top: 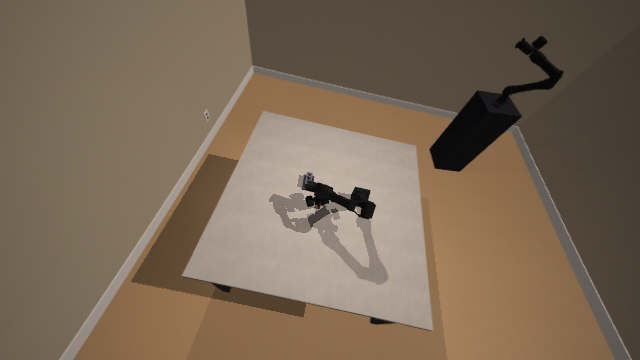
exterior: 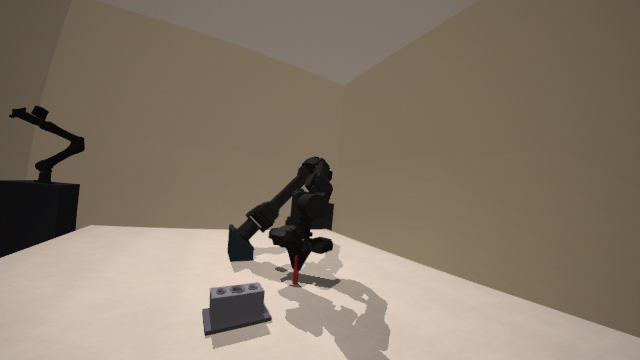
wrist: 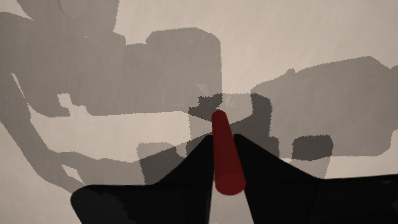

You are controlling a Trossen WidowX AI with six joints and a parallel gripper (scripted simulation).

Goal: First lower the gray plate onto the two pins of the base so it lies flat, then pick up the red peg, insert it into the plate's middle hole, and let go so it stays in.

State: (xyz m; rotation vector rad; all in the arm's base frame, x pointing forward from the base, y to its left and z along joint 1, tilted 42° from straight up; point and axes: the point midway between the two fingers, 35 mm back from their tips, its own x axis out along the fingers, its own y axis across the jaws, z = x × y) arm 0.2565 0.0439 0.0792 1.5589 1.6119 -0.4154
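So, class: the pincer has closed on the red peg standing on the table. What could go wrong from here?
1. The pincer grips the red peg around its middle, so the peg could tilt when lifted.
2. A tilted peg may catch on the rim of the middle hole rather than drop in.
3. The gray plate sits some way from the peg, so the grip could slip on the way over.

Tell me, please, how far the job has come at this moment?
Done: the gray plate appears seated on its base. In hand: the end effector is shut on the red peg, which stands upright on the table. Left: carry it to the plate's middle hole, insert, release.
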